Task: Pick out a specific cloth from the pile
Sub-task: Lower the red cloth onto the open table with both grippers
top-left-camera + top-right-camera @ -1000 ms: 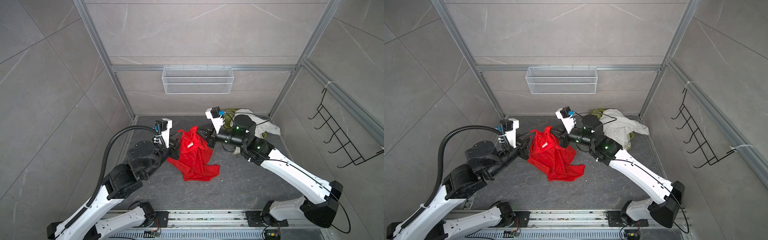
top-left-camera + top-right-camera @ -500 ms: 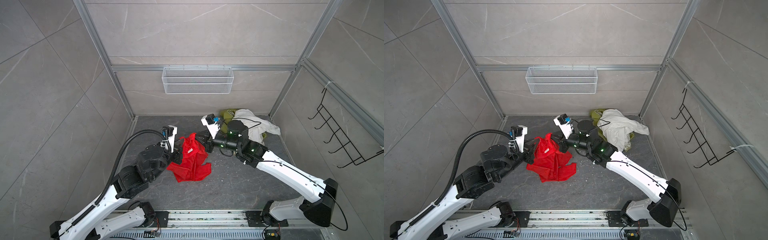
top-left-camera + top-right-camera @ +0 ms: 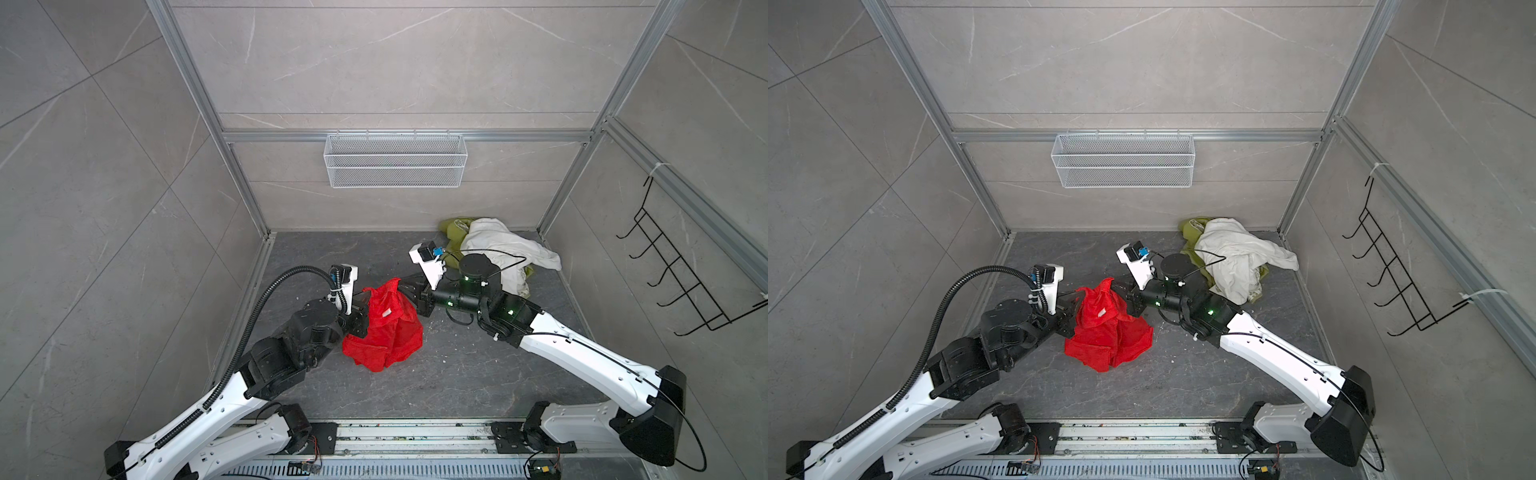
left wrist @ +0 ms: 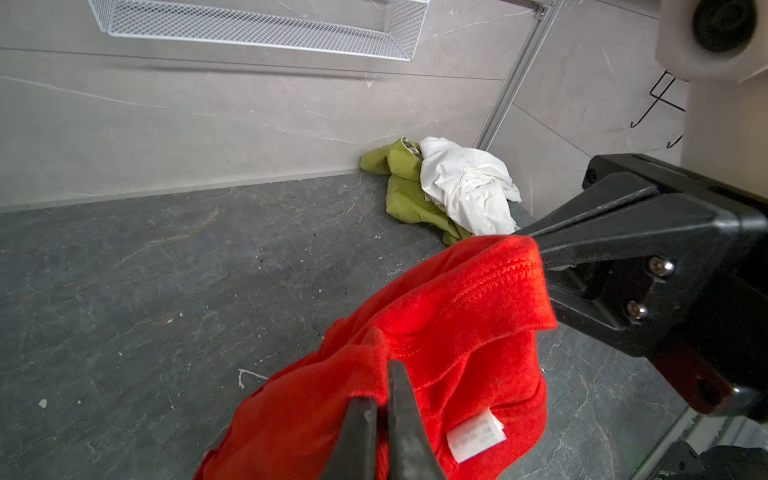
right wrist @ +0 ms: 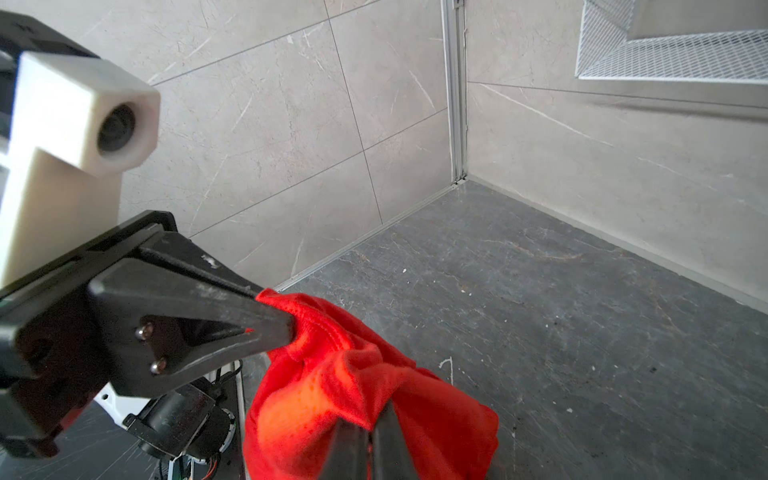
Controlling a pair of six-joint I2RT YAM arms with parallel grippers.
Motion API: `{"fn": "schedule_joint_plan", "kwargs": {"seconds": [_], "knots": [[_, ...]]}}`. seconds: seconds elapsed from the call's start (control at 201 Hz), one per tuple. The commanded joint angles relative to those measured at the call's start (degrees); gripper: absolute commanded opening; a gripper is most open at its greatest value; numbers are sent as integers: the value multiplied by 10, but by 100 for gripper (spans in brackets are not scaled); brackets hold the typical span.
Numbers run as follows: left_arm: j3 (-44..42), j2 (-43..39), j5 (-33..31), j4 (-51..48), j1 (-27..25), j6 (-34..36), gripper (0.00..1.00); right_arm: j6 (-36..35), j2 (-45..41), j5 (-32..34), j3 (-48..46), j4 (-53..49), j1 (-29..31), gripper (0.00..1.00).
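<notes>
Red cloth [image 3: 384, 326], eight o'clock of pile [image 3: 498, 249]: pinched by left gripper [image 4: 380, 370] and right gripper [image 5: 376, 415]; opposing pulls risk slipping thin hem.

My left gripper [image 4: 384, 374] tips are buried in the cloth [image 4: 436, 332], and its body is cut off by the frame edge. My right gripper [image 5: 376, 419] is likewise cut off. The label [image 4: 476, 434] print is too blurred to read. My right arm [image 3: 473, 286] hides part of the pile [image 3: 498, 245] behind it.

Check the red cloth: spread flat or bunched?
Bunched. The red cloth hangs crumpled between the left gripper and right gripper, lower folds heaped on the floor.
</notes>
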Motion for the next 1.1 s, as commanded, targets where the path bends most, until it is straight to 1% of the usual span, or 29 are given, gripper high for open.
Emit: {"fn": "schedule_joint_plan", "kwargs": {"seconds": [0.0,0.095,0.264,0.413,0.548,0.677,0.881,1.095], "knots": [[-12,-23,-6,6,-1,-33,0,12,-13,-4,-3,-6,2,0],[-23,-29,-7,-9,-1,-46,0,9,-12,-5,-6,-22,3,0],[-44,-33,-15,-23,-1,-66,0,11,-9,-3,-34,-15,3,0],[-55,-9,5,-5,-2,-82,0,18,1,-4,-50,-11,2,0],[-74,9,9,6,-1,-96,0,22,3,0,-71,-2,2,0],[-102,7,0,19,-1,-109,0,21,4,-1,-107,23,3,0],[-147,1,-18,24,3,-128,0,19,22,8,-135,41,2,0],[-183,4,-7,31,19,-147,0,20,36,10,-154,55,-2,0]]}}
